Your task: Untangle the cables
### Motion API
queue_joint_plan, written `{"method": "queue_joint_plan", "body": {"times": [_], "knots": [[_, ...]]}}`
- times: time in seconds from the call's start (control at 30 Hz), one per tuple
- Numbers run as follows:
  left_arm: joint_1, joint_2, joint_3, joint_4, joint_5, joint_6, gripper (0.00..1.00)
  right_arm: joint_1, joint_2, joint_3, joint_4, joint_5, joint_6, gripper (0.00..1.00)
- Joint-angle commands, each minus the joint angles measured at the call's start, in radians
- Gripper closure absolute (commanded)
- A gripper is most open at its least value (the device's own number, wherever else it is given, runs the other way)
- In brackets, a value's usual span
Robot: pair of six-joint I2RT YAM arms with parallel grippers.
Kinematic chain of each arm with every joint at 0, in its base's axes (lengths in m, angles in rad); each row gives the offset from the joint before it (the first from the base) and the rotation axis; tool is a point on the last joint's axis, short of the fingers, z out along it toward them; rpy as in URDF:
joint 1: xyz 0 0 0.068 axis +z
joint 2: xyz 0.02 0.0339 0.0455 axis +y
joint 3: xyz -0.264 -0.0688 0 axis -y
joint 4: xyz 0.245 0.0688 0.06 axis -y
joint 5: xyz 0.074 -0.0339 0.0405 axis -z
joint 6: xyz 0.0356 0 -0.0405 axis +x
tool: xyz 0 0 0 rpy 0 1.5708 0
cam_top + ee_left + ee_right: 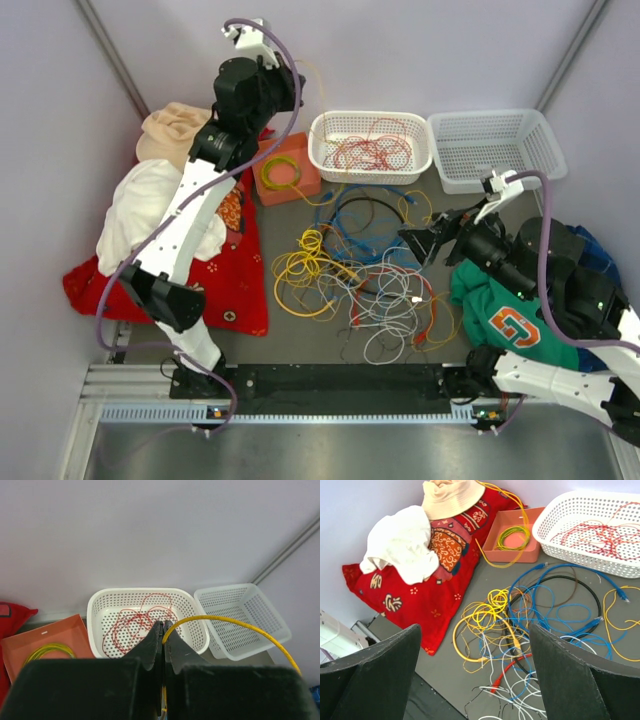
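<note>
Left claw [162, 626] raised, pinching yellow cable [235, 622]. Right claw [475, 630] spread above cable tangle [520, 625] on surface [310, 345].

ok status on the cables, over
Left pincer shut on yellow cable, up high. Right pincer open over cable pile. Pile knotted, no obstruction seen.

Yellow cable [235, 622] arcs right and drops behind right finger; end apparently hidden between fingers [149, 652].
</note>
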Motion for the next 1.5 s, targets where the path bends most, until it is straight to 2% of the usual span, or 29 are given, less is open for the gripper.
{"method": "queue_joint_plan", "body": {"times": [0.0,0.13,0.4,0.7,0.93,1.13,1.47], "knots": [[0.065,0.076,0.157,0.02,0.026,-0.048,1.0,-0.004,-0.009,-0.002,0.022,0.077,-0.053,0.13],[0.131,0.167,0.252,0.052,0.02,-0.068,1.0,-0.006,-0.029,-0.034,0.045,0.102,-0.064,0.13],[0.199,0.305,0.265,0.202,-0.017,-0.059,1.0,-0.004,0.011,-0.031,0.019,0.142,-0.125,0.13],[0.248,0.48,0.298,0.198,-0.03,-0.052,1.0,-0.012,0.068,-0.068,0.052,0.145,-0.146,0.12],[0.286,0.534,0.285,0.175,-0.159,-0.065,1.0,-0.05,0.098,-0.107,0.071,0.098,-0.109,0.12],[0.303,0.528,0.285,0.232,-0.159,-0.11,1.0,-0.069,0.114,-0.107,0.083,0.079,-0.101,0.12],[0.302,0.538,0.334,0.305,-0.189,-0.058,1.0,-0.083,0.112,-0.14,0.098,0.059,-0.083,0.12]]}}
